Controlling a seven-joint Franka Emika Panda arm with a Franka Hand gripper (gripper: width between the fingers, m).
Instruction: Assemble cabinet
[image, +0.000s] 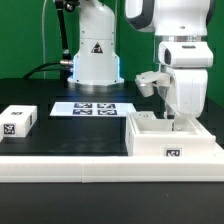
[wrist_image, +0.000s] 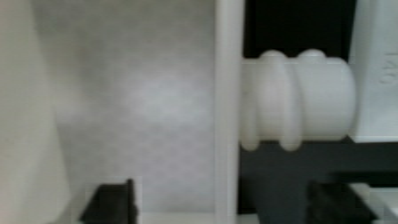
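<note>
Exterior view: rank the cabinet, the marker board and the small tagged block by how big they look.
1. cabinet, clearly largest.
2. marker board, wider but flat and foreshortened.
3. small tagged block; close to the board, so that order is unsure.

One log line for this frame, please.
phase: assembly | gripper: open, down in cabinet, astride a wall | small block: apart, exterior view's left

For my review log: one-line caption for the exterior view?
The gripper hangs over the large white plastic cabinet box; small white tagged block and marker board lie apart.
</note>
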